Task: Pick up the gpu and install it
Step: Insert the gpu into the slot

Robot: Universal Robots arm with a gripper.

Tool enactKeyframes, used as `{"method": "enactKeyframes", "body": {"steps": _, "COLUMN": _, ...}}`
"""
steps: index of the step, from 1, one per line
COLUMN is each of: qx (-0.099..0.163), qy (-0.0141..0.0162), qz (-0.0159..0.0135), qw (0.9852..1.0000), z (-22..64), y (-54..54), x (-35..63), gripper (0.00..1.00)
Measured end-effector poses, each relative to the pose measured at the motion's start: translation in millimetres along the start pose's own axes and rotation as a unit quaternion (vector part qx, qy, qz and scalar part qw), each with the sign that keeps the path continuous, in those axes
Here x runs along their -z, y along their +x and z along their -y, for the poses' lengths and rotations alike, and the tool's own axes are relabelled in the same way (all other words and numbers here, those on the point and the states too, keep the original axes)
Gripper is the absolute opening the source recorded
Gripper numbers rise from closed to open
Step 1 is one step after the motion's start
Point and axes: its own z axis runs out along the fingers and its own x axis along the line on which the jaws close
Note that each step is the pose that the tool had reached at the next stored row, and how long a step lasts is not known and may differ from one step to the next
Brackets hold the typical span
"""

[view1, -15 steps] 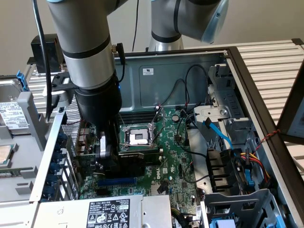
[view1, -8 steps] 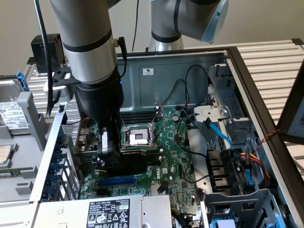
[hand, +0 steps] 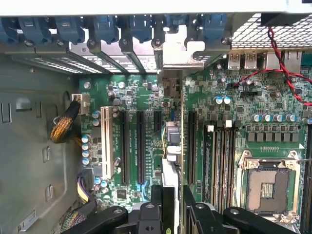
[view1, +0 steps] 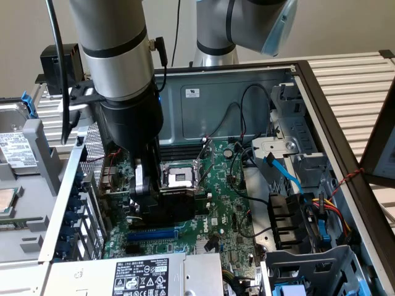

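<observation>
In the exterior view my gripper [view1: 150,196] reaches down into the open computer case, shut on the gpu [view1: 178,206], whose black shroud hangs just over the green motherboard [view1: 225,216] beside the processor socket. The wrist view shows the gpu [hand: 171,139] edge-on between my two black fingers [hand: 157,197]. Its metal bracket [hand: 181,48] lies against the rear slot openings of the case. The card stands upright in line with the long black expansion slots [hand: 141,146]. I cannot tell whether its edge sits in a slot.
The empty processor socket [hand: 269,184] and memory slots [hand: 222,156] lie beside the card. Blue slot latches [hand: 107,27] line the rear wall. A red and black wire [hand: 287,73] crosses the board. A grey labelled box [view1: 139,277] sits at the front, and drive cages with cables [view1: 308,216] stand on the exterior view's right.
</observation>
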Motion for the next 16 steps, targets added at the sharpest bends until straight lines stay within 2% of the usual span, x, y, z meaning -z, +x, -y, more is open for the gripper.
{"method": "enactKeyframes", "body": {"steps": 4, "qx": 0.0, "qy": 0.0002, "qz": -0.0004, "qw": 1.0, "z": -1.0, "y": 0.0, "x": 0.5, "gripper": 0.27}}
{"method": "enactKeyframes", "body": {"steps": 9, "qx": 0.0, "qy": 0.0028, "qz": 0.0001, "qw": 1.0, "z": -2.7, "y": -0.2, "x": 0.1, "gripper": 0.27}}
{"method": "enactKeyframes", "body": {"steps": 16, "qx": 0.0, "qy": 0.0029, "qz": -0.0001, "qw": 1.0, "z": -3.4, "y": -2.2, "x": -0.1, "gripper": 0.27}}
